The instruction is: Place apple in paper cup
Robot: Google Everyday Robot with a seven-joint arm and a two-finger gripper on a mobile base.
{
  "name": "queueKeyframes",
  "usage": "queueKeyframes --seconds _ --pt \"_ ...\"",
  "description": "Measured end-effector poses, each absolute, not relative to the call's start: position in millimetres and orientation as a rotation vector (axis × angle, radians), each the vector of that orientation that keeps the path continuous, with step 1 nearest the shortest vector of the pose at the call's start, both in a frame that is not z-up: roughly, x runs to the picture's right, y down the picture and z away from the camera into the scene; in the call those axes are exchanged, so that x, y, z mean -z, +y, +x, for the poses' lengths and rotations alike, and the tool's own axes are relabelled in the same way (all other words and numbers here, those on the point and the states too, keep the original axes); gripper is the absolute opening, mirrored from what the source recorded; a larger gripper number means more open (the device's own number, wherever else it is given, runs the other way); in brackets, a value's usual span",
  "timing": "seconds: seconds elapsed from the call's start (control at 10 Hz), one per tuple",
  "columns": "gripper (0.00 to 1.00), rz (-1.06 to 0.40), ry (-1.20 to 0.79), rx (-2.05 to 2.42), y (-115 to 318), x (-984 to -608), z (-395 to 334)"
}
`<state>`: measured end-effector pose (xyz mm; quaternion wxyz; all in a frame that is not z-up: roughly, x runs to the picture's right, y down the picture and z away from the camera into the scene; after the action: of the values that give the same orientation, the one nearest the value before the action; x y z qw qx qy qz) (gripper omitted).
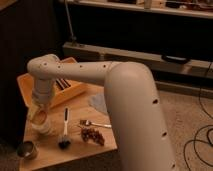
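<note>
The white paper cup (44,128) stands near the left edge of the small wooden table (80,150). My gripper (38,113) hangs at a tilt over the cup's mouth at the end of the white arm, and hides most of the rim. An orange-brown shape, seemingly the apple (40,119), shows right at the cup's mouth under the gripper. I cannot tell whether it is still held or lying in the cup.
A dark metallic cup (27,149) stands at the table's front left corner. A black brush (64,131), a fork (93,123) and dark grapes (93,136) lie right of the paper cup. A yellow bin (29,85) sits behind it, and a grey cloth (98,103) lies under my arm.
</note>
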<state>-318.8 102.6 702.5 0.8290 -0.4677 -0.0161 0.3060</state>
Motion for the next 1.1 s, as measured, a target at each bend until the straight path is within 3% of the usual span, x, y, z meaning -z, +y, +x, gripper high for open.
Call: queueKeyframes --seconds 0.4,1.1 --pt "0.78 -0.997 -0.04 -0.65 100 -701 -322" --pt "0.8 -1.064 -0.008 -0.681 89 -692 -326"
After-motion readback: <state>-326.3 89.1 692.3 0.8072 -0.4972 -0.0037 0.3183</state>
